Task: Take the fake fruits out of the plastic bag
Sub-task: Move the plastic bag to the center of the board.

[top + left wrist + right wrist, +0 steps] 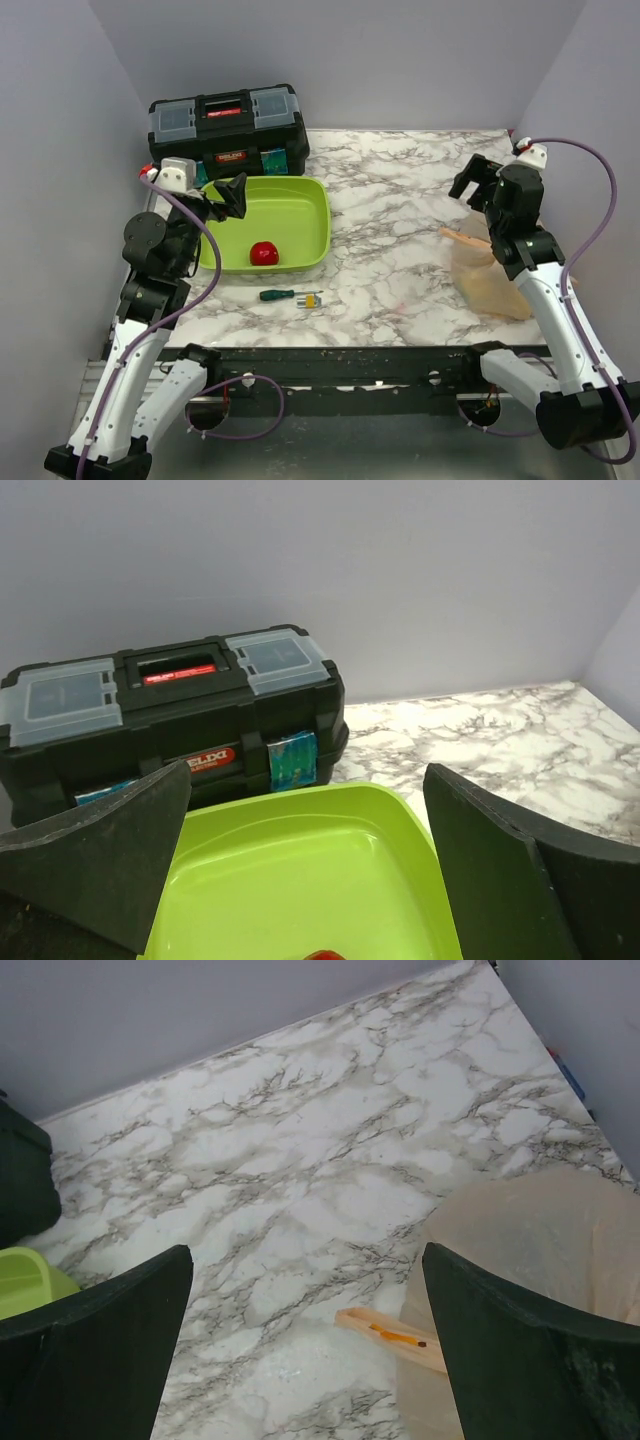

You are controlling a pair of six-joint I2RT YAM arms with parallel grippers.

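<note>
Leftward: red ball (263, 253) in green tray (295, 210), toolbox (228, 125) behind, screwdriver (285, 295) near; plastic bag (490, 285) beneath right arm (545, 290); both jaws apart.

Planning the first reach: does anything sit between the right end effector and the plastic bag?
Nothing visible does. The right end effector hangs open above the marble table, and the plastic bag lies close beside it, unobstructed.
</note>
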